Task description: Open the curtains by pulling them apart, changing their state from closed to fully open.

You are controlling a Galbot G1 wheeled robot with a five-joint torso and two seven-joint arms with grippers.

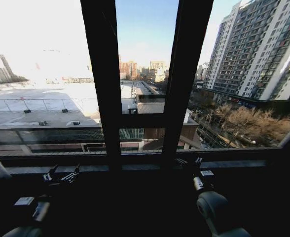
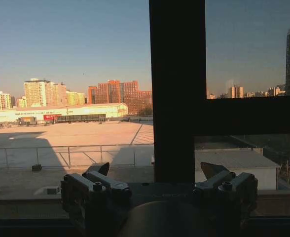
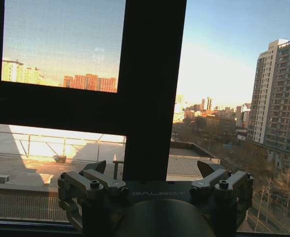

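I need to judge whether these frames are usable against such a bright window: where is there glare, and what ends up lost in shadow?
Head view: the sky at upper left is blown out to white, while the left claw, the right claw and the sill are near-black silhouettes. Left wrist view: low warm sun on the rooftop, window frame black. Right wrist view: bright haze around the frame, tower block clearly lit.

Both hands (left [image 1: 62,175], right [image 1: 190,163]) hang low before the window frame [image 1: 103,98].

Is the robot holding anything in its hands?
No. The left gripper and the right gripper both have their jaws open and empty, pointing at the window frame.
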